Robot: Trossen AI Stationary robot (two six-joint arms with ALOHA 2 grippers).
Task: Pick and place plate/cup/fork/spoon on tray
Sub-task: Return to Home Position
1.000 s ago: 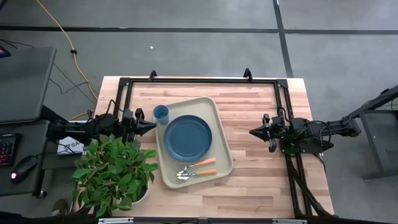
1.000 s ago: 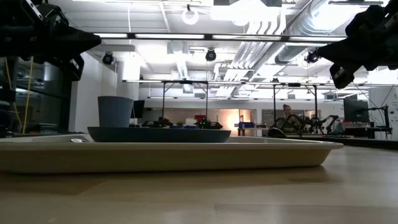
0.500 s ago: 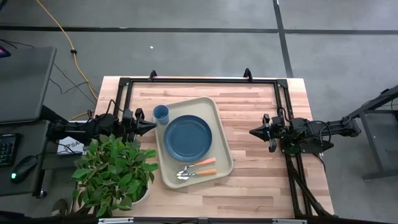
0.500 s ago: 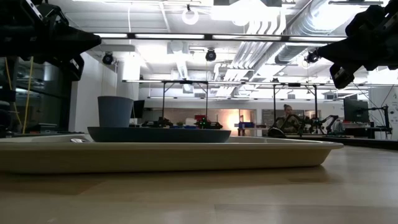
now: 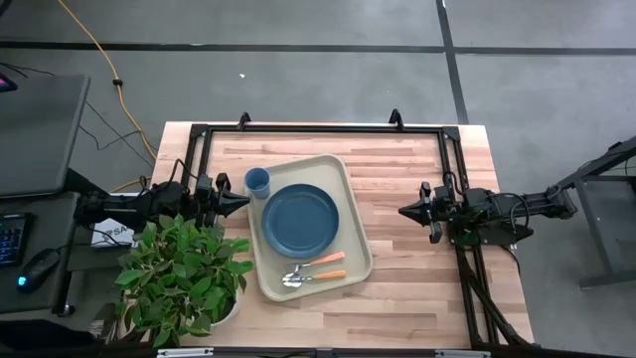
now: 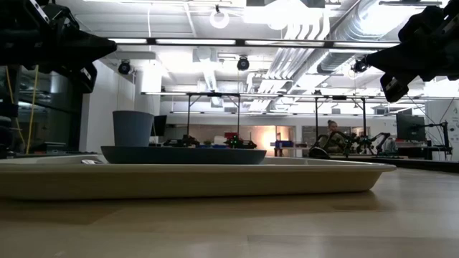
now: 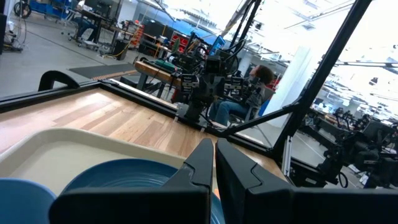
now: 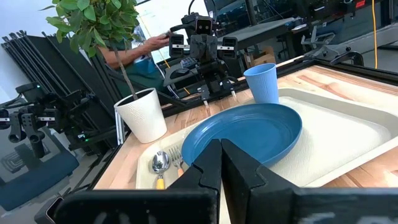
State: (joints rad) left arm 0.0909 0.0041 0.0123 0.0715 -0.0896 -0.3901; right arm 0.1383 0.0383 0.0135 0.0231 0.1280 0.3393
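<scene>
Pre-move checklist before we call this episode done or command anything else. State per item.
1. Plate on tray: ok, centred in it.
2. Cup on tray: ok, upright in the corner nearest the left arm.
3. Fork and spoon on tray: ok, side by side at the tray end away from the cup.
4. Left gripper clear of items: ok, shut, holding nothing, just outside the tray beside the cup.
5. Right gripper clear: ok, shut, empty, over bare table.
6. Potted plant against tray: cannot tell; leaves overlap the tray edge from above.
</scene>
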